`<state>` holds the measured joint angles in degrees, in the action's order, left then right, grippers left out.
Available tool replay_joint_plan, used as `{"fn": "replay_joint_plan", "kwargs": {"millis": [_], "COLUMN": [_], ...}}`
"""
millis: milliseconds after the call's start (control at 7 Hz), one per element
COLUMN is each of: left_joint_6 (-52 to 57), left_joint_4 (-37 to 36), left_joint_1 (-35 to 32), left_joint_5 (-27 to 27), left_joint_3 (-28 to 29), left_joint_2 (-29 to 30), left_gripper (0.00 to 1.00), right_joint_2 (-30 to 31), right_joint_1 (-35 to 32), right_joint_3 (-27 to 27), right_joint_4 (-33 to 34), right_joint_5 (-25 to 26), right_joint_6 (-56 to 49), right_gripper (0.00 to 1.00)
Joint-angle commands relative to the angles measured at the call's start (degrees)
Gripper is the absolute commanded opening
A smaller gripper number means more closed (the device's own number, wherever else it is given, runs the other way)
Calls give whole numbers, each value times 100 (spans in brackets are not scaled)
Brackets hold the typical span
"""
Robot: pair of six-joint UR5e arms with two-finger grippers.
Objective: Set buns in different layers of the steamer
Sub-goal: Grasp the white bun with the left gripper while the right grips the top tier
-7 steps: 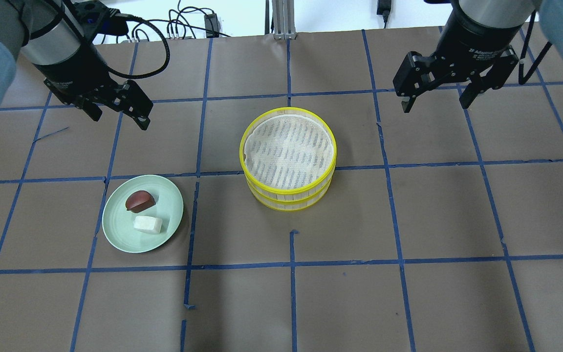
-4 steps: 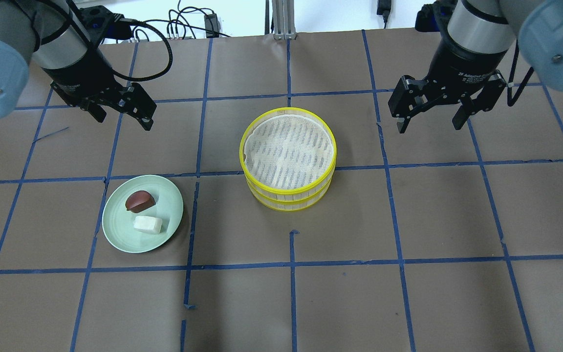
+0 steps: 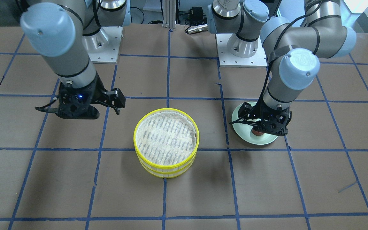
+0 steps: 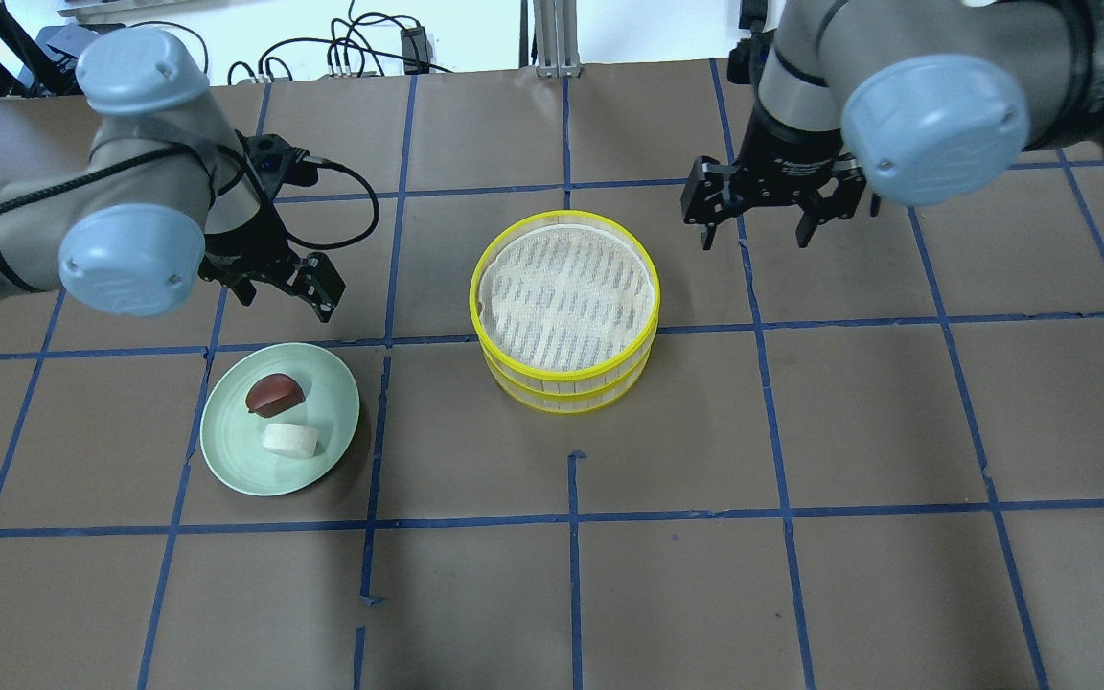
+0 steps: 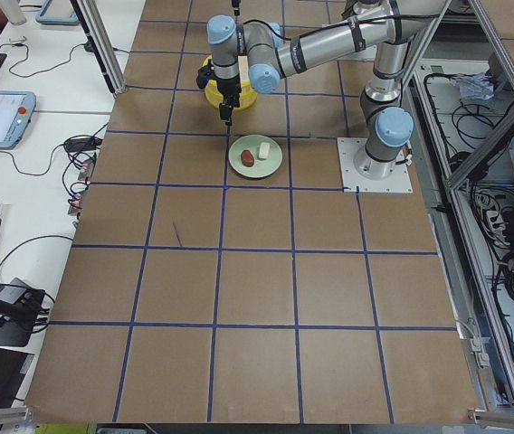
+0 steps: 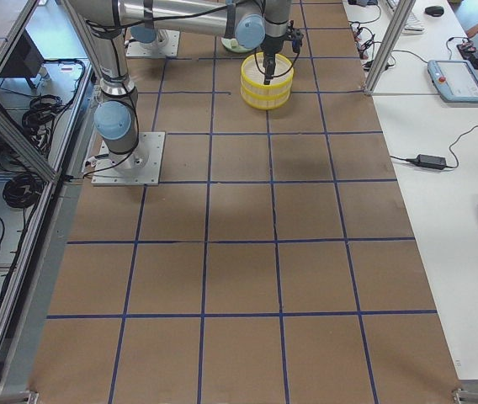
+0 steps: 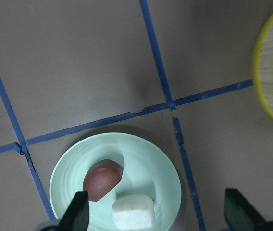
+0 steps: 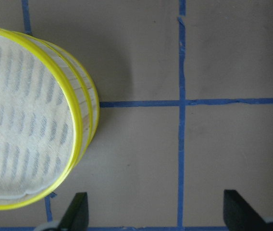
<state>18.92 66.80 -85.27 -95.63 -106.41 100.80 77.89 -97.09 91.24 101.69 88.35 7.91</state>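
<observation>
table (image 4: pixel 849 422): brown top, marked into squares with blue tape (image 4: pixel 571 517).

top tray (image 4: pixel 562 297): round, yellow rim, whitish woven floor in full view. stacked on the lower tray, mid-table.

lower tray (image 4: pixel 562 402): under the top one. only its yellow rim and slatted wall show.

plate (image 4: pixel 332 402): pale green, flat on the table, well apart from the stack, on the robot's left side.

red bun (image 4: pixel 274 394): dark red-brown, oval, on the plate, on the side farther from the robot.

white bun (image 4: pixel 289 439): blocky, on the plate just beside the red bun. whether the two touch, i cannot tell.

left gripper (image 4: pixel 286 302): hangs above the table near the plate, pointing down. jaws spread wide, nothing between them. its wrist camera shows both fingertips (image 7: pixel 79 211) at the bottom edge, with the plate and both buns below.

right gripper (image 4: pixel 753 244): hangs above the table just beside the stack, on the robot's right. jaws spread wide, holding nothing. its wrist camera catches the stack at the left, apart from the fingertips (image 8: pixel 79 211).
</observation>
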Motion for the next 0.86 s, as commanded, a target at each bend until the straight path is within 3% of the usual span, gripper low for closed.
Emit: {"fn": "replay_joint_plan", "kwargs": {"millis": [0,143,429,571,714], "left_joint_6": [15,41,-11,-81,-291], "left_joint_4": [-334,-212,-211,-211,-194], "left_joint_1": [150,378,643,652,644], "left_joint_5": [-315,-316,-307,-290,-246], "left_joint_3": [-519,-782,-1275,-1329,-1347], "left_joint_2": [54,19,19,28,62], "left_gripper": [98,98,98,98,98], "right_joint_2": [-501,-668,-1080,-1109,-1126], "right_joint_1": [-380,-459,-460,-460,-503], "right_joint_3": [17,17,235,411,465], "right_joint_4": [858,922,1744,1957,1977], "right_joint_5": [-54,-46,-37,-2,15], "right_joint_6": [822,817,799,791,791], "right_gripper": [100,100,98,92,77]}}
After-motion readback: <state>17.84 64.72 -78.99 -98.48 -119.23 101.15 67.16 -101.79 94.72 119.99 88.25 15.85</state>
